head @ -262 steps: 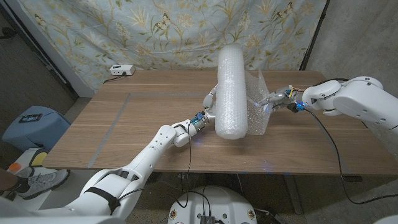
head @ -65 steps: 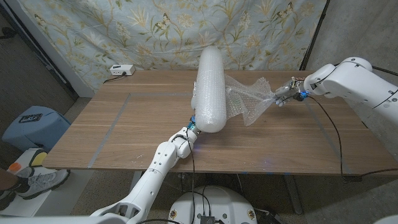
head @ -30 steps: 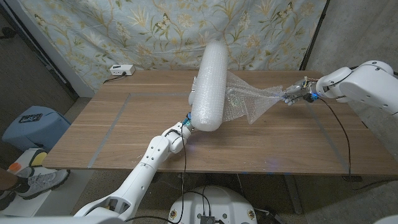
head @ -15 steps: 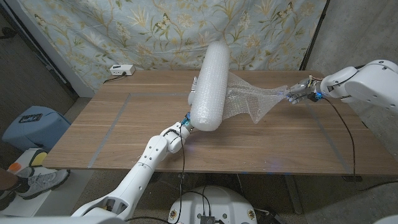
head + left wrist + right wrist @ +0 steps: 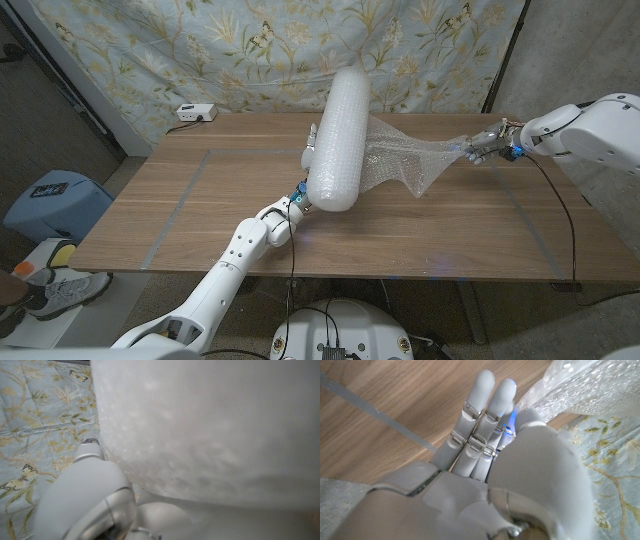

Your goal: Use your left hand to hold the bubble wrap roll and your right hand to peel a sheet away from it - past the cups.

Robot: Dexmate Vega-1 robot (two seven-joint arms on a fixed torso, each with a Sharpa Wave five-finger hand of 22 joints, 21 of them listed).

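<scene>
A tall white bubble wrap roll [image 5: 337, 140] stands tilted near the middle of the wooden table [image 5: 200, 215]. My left hand [image 5: 308, 152] holds it from its left side, fingers against the roll [image 5: 210, 425]. A clear sheet [image 5: 412, 160] stretches from the roll to the right, pulled taut above the table. My right hand [image 5: 484, 145] pinches the sheet's far end near the table's right back corner; the sheet [image 5: 585, 390] runs from between thumb and fingers of that hand [image 5: 490, 475].
A small white box [image 5: 195, 113] sits at the table's back left. A patterned cloth [image 5: 250, 50] hangs behind the table. A blue bin [image 5: 50, 200] and a shoe stand on the floor at left.
My right hand has drawn the sheet further to the right, stretching it out from the roll. The roll has tilted slightly and my left hand stays on it.
</scene>
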